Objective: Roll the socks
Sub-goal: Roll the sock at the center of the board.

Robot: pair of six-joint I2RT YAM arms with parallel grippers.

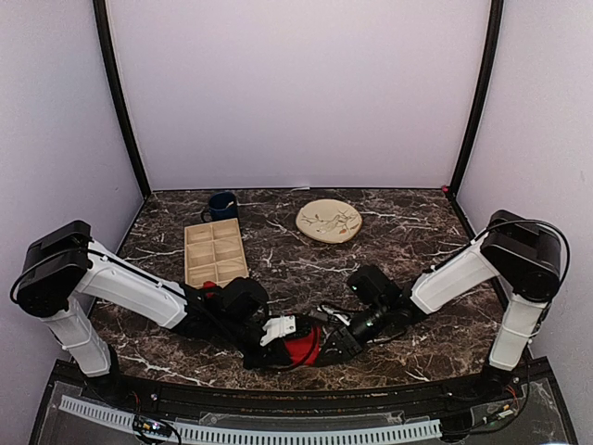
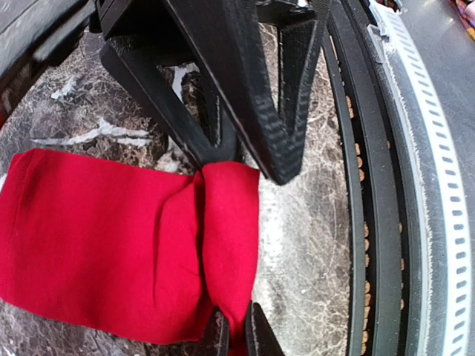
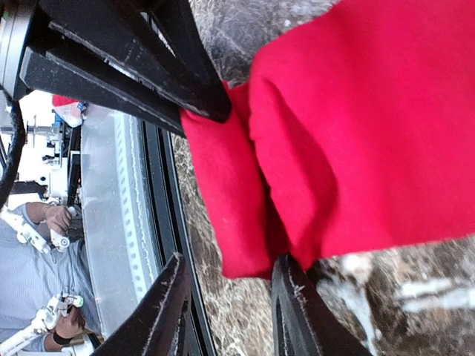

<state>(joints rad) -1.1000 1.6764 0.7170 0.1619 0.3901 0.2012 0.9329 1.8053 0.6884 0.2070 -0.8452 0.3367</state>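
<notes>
Socks are bright red – bench is dark brown marble with white veins, beige plate with thin line doodles, navy mug, tan tray.

Bright red soft fabric socks lie bunched on the dark, white-veined marble tabletop. The left gripper has its black fingers pinched on the bundle's right-hand fold. The two black tips at the bottom edge are that gripper's own. A white perforated strip runs along the right.

socks | top cam: mostly hid | wrist cams: cut off @ edge
</notes>
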